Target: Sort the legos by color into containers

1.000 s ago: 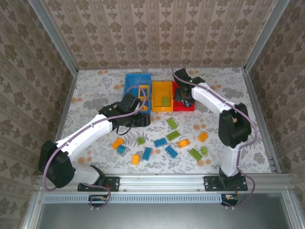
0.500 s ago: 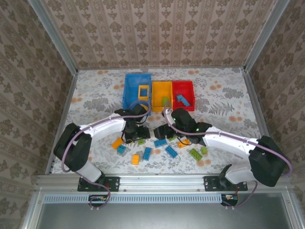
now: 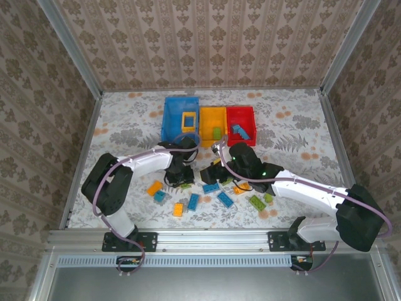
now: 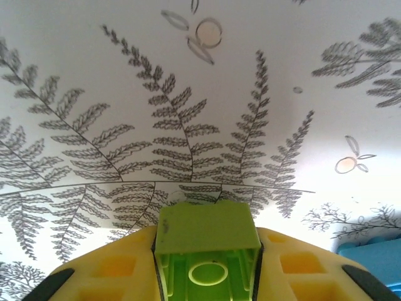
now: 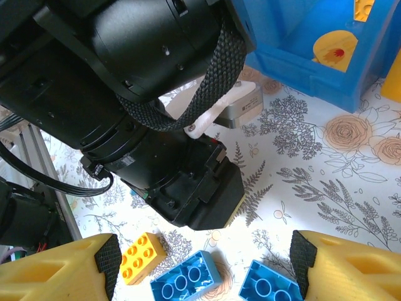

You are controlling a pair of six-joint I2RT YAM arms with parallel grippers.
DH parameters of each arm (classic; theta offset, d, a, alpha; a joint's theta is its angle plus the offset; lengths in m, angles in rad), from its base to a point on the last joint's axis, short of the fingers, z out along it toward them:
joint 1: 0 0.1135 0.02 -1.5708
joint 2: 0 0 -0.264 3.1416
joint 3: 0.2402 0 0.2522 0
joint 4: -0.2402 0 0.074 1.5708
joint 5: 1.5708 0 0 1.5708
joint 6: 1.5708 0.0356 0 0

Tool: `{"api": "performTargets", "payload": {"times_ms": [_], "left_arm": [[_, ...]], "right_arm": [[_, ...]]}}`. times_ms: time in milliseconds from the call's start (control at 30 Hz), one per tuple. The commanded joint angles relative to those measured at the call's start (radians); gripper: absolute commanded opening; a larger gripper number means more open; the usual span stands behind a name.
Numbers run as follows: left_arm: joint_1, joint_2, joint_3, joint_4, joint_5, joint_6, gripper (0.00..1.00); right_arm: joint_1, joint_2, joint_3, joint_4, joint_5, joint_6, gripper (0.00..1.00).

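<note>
— Left tool (image 3: 180,178), seen from above?
— Low among loose legos (image 3: 225,199) on your worktop (image 3: 125,125). The three bins (image 3: 168,125) hold a few pieces between them; about a dozen lie unsorted.
— Left wrist?
— Your fingers (image 4: 106,269) clamp a lime green lego (image 4: 207,238).
— Right wrist?
— Your right tool (image 5: 203,257) is spread wide above two blue legos (image 5: 185,279).

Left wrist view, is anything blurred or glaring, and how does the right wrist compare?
Left wrist view: fern-print tablecloth evenly lit, sharp, no glare; the lime green plastic brick in the left claw equally sharp. Right wrist view: two blue studded plastic bricks crisp.
</note>
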Motion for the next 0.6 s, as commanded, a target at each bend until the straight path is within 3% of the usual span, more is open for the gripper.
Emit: {"api": "performTargets", "payload": {"times_ms": [0, 167, 333, 567], "left_arm": [[-0.03, -0.056, 0.111, -0.085, -0.086, 0.05, 0.3], [-0.074, -0.019, 0.366, -0.147, -0.166, 0.175, 0.29], [-0.083, 0.114, 0.591, -0.15, -0.195, 0.27, 0.29], [-0.066, 0.36, 0.905, -0.166, -0.239, 0.378, 0.29]], "right_arm": [[-0.016, -0.06, -0.001, -0.016, 0.079, -0.004, 0.74], [-0.115, -0.169, -0.002, -0.059, 0.283, 0.068, 0.74], [-0.234, -0.186, 0.019, -0.074, 0.289, 0.127, 0.74], [-0.294, -0.184, 0.046, -0.088, 0.27, 0.148, 0.74]]}}
